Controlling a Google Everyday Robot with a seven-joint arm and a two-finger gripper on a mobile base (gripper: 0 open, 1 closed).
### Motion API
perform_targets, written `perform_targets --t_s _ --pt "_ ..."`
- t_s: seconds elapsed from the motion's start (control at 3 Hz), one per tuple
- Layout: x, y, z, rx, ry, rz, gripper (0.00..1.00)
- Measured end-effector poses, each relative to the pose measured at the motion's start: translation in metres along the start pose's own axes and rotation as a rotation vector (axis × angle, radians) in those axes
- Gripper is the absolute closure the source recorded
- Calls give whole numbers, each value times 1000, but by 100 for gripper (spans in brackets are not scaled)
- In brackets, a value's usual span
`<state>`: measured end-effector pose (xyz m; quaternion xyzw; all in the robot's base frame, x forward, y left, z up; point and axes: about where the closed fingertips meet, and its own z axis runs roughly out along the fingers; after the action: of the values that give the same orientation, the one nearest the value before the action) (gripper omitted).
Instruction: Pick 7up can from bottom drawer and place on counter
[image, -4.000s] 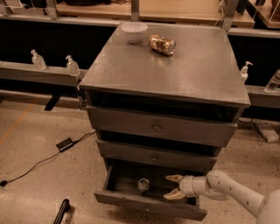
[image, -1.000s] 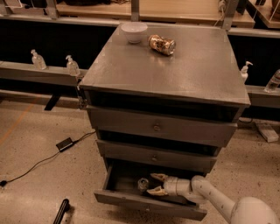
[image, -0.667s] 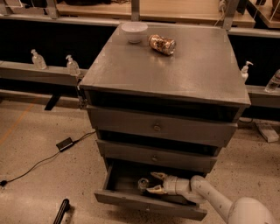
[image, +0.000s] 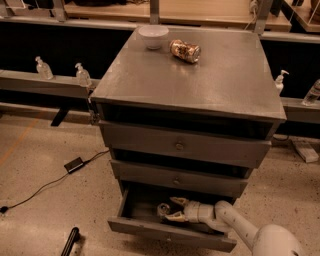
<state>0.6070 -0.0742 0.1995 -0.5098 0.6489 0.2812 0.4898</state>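
Compared with the frame 4.0 s earlier, the claw (image: 170, 209) has advanced leftward inside the bottom drawer (image: 170, 234), from the drawer's right portion to its middle. Over the last 0.7 s it has closed the remaining gap only slightly. The 7up can (image: 162, 210) has not changed position.

The claw is spread, with one tan finger (image: 180, 201) above and one below. The can sits just at the fingertips. Whether the fingers touch it cannot be determined. The white arm (image: 239, 228) enters from the near right and reaches over the drawer's right side.

The 7up can stands upright in the bottom drawer, left of centre. It appears small and dark in the drawer's shadow, with a paler silvery top.

The bottom drawer is pulled out toward the near side. The middle drawer (image: 177, 180) and top drawer (image: 185, 145) overhang its far part, leaving a low opening above the can.

On the bench (image: 200, 85), at the far edge, a white bowl (image: 153, 36) stands left of a brown-and-orange patterned can (image: 184, 50) lying on its side. On the floor to the left lie a black adaptor (image: 76, 164) and its cable.
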Motion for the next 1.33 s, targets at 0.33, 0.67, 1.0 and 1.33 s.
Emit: perform_targets --t_s 0.33,0.67,1.0,1.33 --pt "4 4 8 -30 0 16 42" --pt "6 6 12 -50 2 24 42" --pt "6 6 19 -75 -3 28 41" --pt "4 7 25 -96 -17 33 54"
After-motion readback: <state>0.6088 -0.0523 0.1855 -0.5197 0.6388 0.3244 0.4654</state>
